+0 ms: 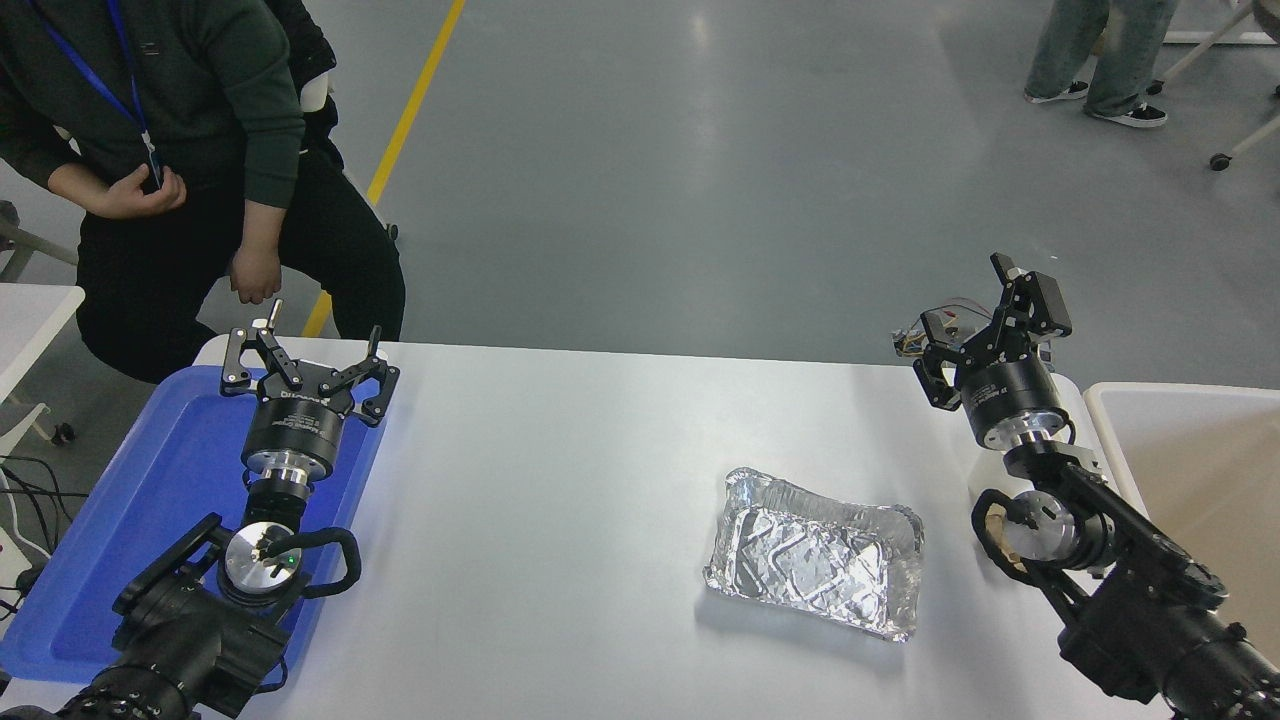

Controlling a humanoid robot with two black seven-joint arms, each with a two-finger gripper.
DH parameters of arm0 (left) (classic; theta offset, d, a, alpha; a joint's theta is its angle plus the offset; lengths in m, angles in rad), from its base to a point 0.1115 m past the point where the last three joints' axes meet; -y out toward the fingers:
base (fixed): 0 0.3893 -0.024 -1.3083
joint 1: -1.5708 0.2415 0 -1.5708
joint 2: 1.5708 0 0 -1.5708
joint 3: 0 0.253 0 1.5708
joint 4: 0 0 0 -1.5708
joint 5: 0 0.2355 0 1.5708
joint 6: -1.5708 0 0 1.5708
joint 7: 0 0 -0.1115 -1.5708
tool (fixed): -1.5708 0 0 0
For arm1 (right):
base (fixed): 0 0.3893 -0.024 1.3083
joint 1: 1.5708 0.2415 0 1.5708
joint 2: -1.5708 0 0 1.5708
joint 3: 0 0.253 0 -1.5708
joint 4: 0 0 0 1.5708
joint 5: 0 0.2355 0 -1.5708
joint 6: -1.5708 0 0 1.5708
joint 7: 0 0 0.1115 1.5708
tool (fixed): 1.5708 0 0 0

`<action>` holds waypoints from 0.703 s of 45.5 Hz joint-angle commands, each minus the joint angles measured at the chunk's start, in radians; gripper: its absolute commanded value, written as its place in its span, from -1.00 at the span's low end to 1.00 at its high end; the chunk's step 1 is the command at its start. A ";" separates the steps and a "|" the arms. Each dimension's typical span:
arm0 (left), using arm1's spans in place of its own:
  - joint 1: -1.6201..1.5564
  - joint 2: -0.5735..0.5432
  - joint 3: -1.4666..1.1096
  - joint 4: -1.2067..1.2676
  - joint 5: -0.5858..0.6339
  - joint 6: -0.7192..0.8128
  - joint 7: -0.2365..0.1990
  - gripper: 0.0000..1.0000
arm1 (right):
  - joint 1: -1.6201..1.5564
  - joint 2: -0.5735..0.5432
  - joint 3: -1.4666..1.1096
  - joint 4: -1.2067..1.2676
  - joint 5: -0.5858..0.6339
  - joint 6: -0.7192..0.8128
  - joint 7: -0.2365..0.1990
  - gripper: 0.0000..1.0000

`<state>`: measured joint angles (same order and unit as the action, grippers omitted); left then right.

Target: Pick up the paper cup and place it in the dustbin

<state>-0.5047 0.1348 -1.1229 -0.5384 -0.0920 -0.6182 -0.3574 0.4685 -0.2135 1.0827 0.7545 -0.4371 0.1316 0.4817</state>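
A paper cup shows partly behind my right arm in the head view. The dustbin (pixel 1100 405), with an off-white rim and beige inner walls, stands at the right edge of the table. My right gripper (pixel 978 318) hangs open over the table's far right corner, just left of the dustbin's rim, with nothing between its fingers. At the lower left my left gripper (pixel 306 352) is parked open over the blue tray (pixel 150 480).
A crinkled silver foil tray (pixel 815 550) lies on the white table (pixel 560 480), right of centre and left of my right arm. A person in dark clothes sits at the far left corner (pixel 200 150). Another person's legs (pixel 1095 60) show at the top right.
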 commanded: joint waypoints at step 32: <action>0.000 0.000 0.000 0.000 0.000 0.001 0.000 1.00 | 0.383 -0.317 -0.521 -0.096 0.001 -0.017 -0.003 1.00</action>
<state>-0.5046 0.1349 -1.1230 -0.5386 -0.0921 -0.6181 -0.3574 0.6918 -0.3650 0.8246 0.6770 -0.4358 0.1158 0.4810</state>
